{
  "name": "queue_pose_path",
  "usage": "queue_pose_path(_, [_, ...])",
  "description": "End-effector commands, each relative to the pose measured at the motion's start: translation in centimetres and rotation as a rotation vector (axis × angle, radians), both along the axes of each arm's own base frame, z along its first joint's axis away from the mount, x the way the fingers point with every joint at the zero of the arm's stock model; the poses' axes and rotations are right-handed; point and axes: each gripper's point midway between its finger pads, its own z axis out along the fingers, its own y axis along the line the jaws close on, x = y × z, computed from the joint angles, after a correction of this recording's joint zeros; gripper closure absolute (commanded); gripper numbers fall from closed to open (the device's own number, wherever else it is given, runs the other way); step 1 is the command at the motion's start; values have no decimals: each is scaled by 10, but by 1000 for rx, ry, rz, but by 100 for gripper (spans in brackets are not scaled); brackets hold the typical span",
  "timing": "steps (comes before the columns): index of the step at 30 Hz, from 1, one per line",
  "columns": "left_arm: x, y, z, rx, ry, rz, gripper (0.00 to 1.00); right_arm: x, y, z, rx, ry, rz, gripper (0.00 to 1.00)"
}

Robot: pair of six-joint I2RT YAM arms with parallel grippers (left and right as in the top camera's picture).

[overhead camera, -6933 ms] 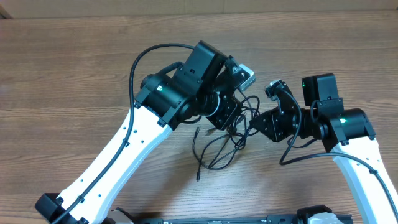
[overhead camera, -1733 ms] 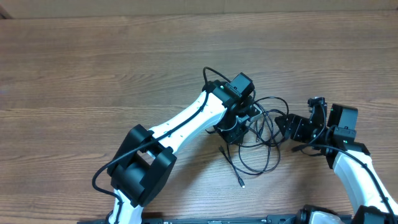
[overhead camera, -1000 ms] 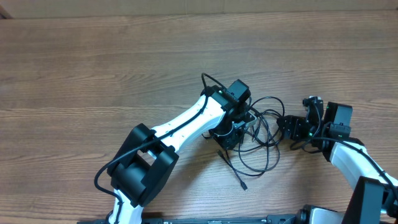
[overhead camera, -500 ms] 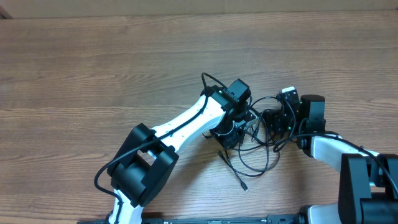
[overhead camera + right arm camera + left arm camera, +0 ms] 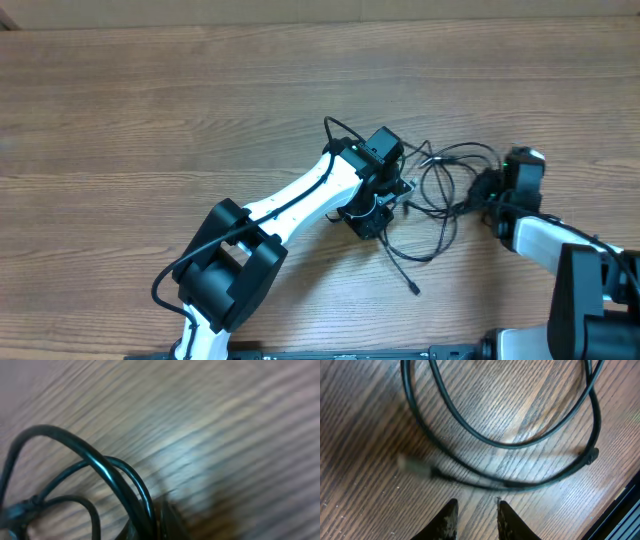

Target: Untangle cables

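Right of the middle of the wooden surface [image 5: 150,110] lie the cables [image 5: 440,185], a loose tangle of thin black cords with loops spreading between the two arms and one strand trailing toward the near edge, ending in a small plug tip [image 5: 415,290]. No container of any kind shows on the surface; the cords lie straight on the wood.

The left gripper [image 5: 375,205] points down at the left side of the tangle. From its wrist camera its two dark fingertips stand a narrow gap apart, low in the picture, the left gripper [image 5: 476,515] just short of the nearest cord. That cord runs across in front of the tips, blurred at its left end where a pale plug seems to sit, and a wider loop of cable [image 5: 505,440] arcs beyond it with a small black plug end at the right. Nothing sits between the tips; whether they touch the wood cannot be told.

The right gripper [image 5: 485,190] is at the right side of the tangle, near the right edge of the surface. Its wrist view is blurred, yet the jaws are closed together with black cable strands [image 5: 115,480] bunched right at them, so they appear clamped on the cables.
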Motion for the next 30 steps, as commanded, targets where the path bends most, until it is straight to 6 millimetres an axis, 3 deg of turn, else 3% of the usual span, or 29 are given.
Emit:
queue_pose_path(1, [-2,3,-7,19,15,7,73,1,-1,1,207,-40,-56,96])
queue_pose_path(4, [-3,4,-7,21,17,7,73,4,10,10,279,-70,15,96])
queue_pose_path(7, [-3,4,-7,24,21,8,73,8,14,48,256,-158,66,96])
queue_pose_path(11, [-3,3,-7,27,27,44,74,4,13,159,177,-396,93,96])
queue_pose_path(14, [-2,3,-7,28,30,60,77,-14,16,247,105,-550,117,96])
queue_pose_path(16, [-1,2,-7,27,30,72,76,-24,18,278,67,-599,138,96])
queue_pose_path(17, [1,1,-6,23,27,89,69,-35,21,310,33,-643,154,96])
queue_pose_path(18, [2,0,-6,21,28,105,71,-43,23,329,7,-669,167,96])
queue_pose_path(20, [0,-2,-5,13,37,108,76,-50,25,350,-14,-692,175,96])
queue_pose_path(24, [6,-2,5,-45,64,133,77,-69,28,400,-82,-721,193,96])
queue_pose_path(27, [20,0,29,-125,45,151,76,-80,18,420,-138,-726,141,96])
queue_pose_path(30, [41,13,70,-207,-35,194,73,-89,12,437,-169,-742,96,96])
